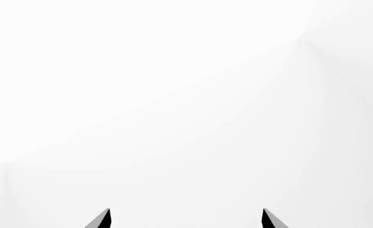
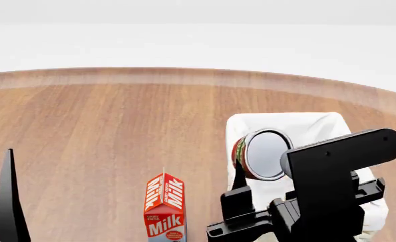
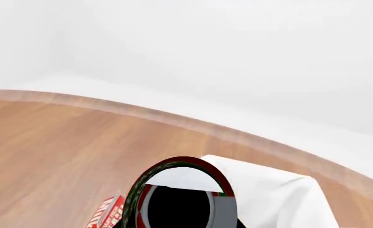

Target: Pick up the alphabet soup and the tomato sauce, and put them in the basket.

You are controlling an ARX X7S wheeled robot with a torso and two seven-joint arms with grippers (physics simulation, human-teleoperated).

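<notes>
The tomato sauce, a can with a silver top and a red-and-green label, lies tilted on its side in my right gripper, which is shut on it above the basket, whose white cloth liner shows. In the right wrist view the tomato sauce fills the space close to the camera, with the basket behind it. My left gripper is open and empty and faces blank white. One of its fingers shows at the head view's lower left. The alphabet soup is out of view.
A red-and-white milk carton stands on the round wooden table to the left of the basket. It also shows in the right wrist view. The table's far edge curves across the back.
</notes>
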